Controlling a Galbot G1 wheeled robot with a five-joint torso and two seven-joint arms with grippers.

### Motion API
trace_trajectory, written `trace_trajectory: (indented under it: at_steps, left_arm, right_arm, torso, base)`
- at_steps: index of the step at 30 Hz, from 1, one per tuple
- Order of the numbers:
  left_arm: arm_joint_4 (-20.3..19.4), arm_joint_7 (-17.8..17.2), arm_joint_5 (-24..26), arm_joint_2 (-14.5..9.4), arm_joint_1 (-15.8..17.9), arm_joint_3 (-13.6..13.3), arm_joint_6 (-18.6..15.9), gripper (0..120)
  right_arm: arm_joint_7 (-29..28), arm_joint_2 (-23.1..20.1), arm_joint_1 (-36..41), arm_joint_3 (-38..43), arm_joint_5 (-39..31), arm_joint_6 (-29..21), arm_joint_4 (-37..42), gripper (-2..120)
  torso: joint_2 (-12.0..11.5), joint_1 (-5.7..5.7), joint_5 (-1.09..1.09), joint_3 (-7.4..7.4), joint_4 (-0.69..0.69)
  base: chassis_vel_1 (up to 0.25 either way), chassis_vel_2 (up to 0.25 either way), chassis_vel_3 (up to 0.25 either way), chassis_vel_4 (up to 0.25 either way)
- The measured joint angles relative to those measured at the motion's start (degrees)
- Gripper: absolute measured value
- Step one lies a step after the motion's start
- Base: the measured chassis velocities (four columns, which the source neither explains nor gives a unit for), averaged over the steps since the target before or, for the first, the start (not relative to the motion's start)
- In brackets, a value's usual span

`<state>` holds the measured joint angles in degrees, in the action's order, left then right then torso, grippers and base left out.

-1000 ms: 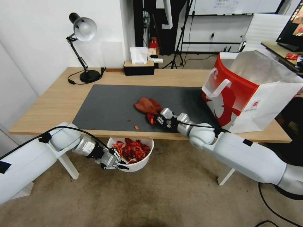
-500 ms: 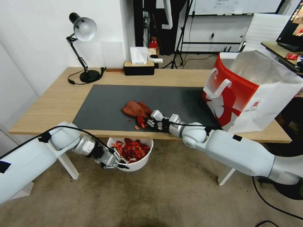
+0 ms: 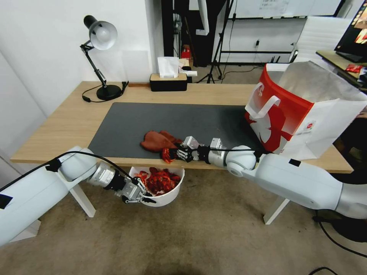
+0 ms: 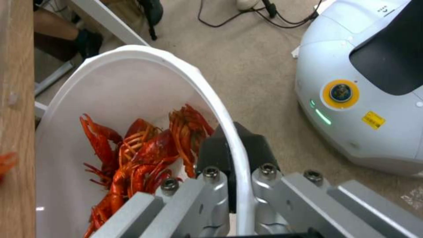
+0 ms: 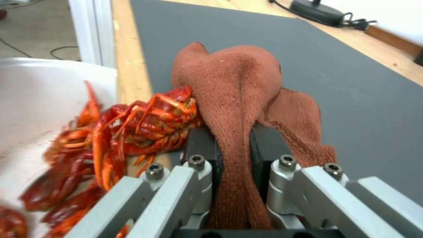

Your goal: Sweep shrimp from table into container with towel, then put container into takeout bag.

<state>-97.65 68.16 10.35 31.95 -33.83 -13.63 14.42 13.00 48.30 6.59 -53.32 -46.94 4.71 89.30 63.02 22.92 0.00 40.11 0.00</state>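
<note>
Right gripper (image 3: 176, 153) at the worktop (image 3: 61, 126) front edge, fingers (image 5: 200, 145) clenched on the towel (image 3: 156, 140), which lies bunched on the grey mat (image 3: 160, 120). One shrimp (image 3: 166, 155) touches the towel at the very edge. Left gripper (image 3: 142, 194) below the edge, fingers (image 4: 213, 150) pinching the rim of the bowl (image 3: 168, 195), one inside, one outside; bowl holds shrimp. Bag (image 3: 306, 110) stands at the worktop's right end.

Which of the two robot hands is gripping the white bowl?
The left end effector, below the table edge, clamps the container rim; the right end effector pinches the towel.
</note>
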Motion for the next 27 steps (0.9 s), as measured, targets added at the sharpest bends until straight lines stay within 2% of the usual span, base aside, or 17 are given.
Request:
trace_trajectory:
  at_steps: [12,27]
  left_arm:
    - [-0.2,0.0,0.8,-0.2,0.8,0.0,-0.2,0]
    - [-0.4,-0.1,0.8,-0.2,0.3,-0.1,-0.2,0]
  right_arm:
    - [-0.2,-3.3,-0.6,-3.3,-0.2,-0.3,8.0,10]
    - [0.1,-5.4,0.0,-4.3,-2.4,-0.3,12.1,10]
  torso:
    - [0.0,-0.01,0.00,0.00,0.00]
    - [0.0,-0.01,0.00,0.00,0.00]
  base:
    - [0.000,0.000,0.000,0.000]
    - [0.000,0.000,0.000,0.000]
